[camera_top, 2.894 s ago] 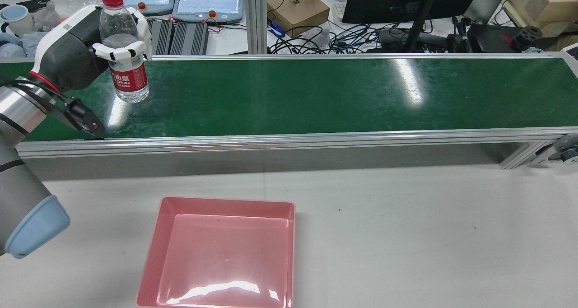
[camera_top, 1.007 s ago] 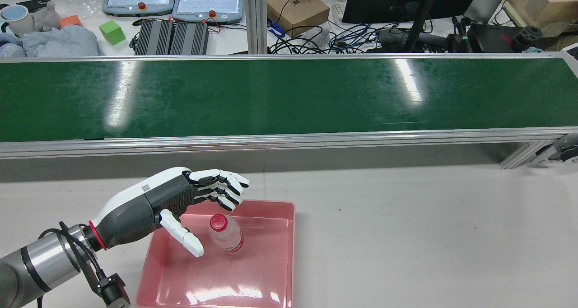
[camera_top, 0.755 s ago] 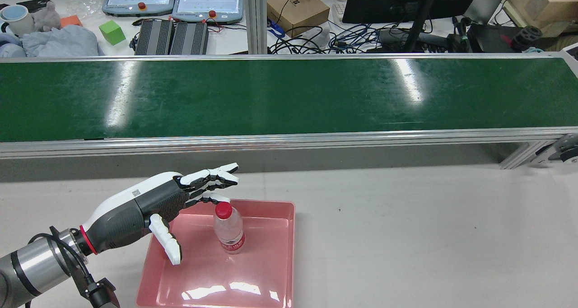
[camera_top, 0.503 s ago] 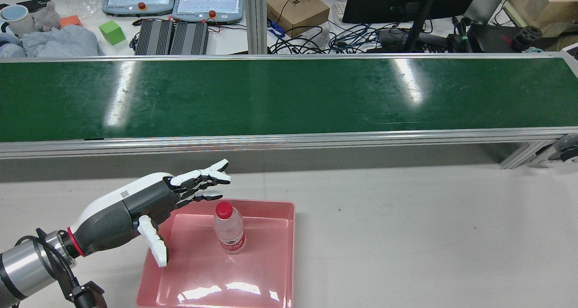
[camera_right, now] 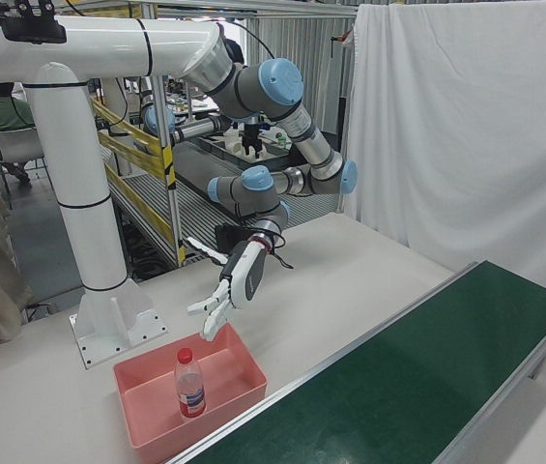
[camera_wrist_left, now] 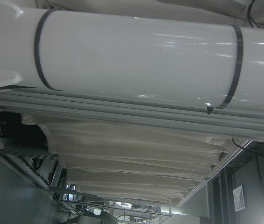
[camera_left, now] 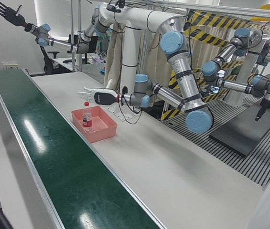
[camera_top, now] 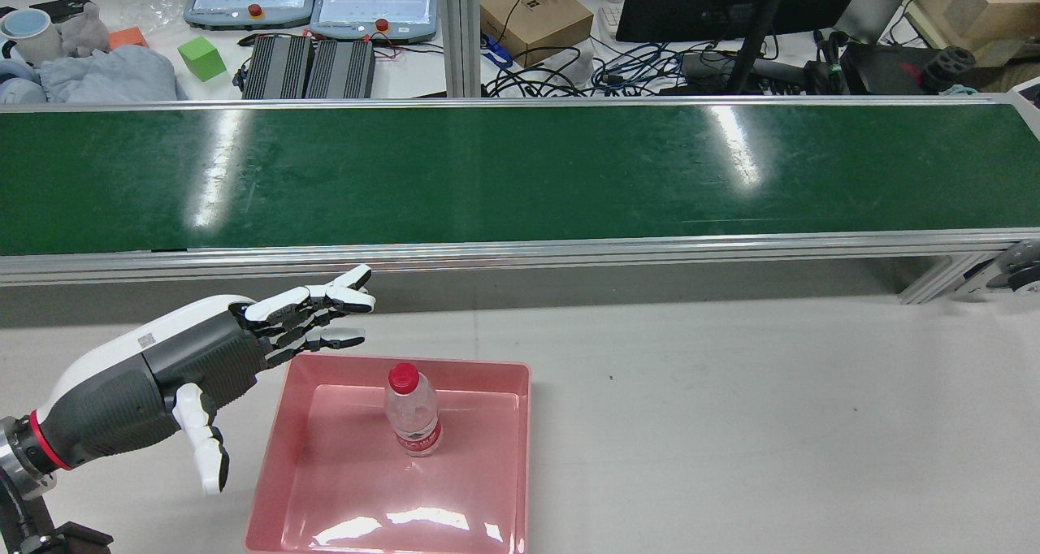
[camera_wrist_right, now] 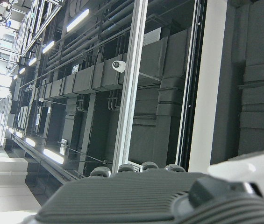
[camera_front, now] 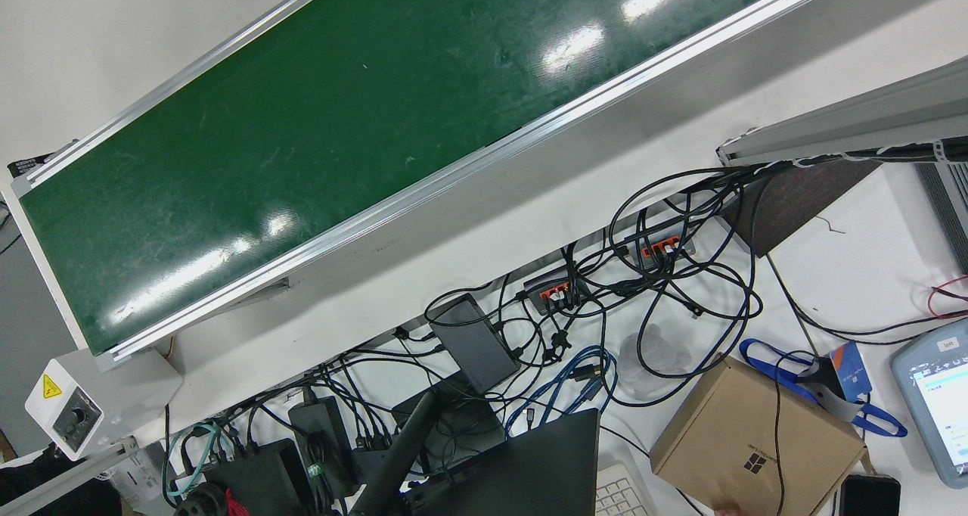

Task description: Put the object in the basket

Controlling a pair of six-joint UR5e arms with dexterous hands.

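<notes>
**Q:** Where is the bottle, and what is your left hand doing?

**A:** The bottle (camera_top: 412, 412) stands upright inside the pink basket (camera_top: 280, 424), near the far wall. Your left hand (camera_top: 175, 367) hovers off the basket's left side, fingers (camera_top: 325, 302) spread and empty, apart from the bottle. Your right hand (camera_left: 3, 12) shows only far off and raised, fingers splayed, holding nothing.

**Q:** How would the bottle handle?

**A:** It looks like clear thin plastic with a red cap (camera_top: 400, 377) and a red label, apparently almost empty, so probably light, smooth and easy to tip. If you must take it again, wrap around the middle, above the label.

**Q:** What room do you have?

**A:** The basket walls are low. The white table (camera_top: 731, 424) to its right is bare; the green belt (camera_top: 520, 172) runs behind, its metal rail near your fingertips.
</notes>
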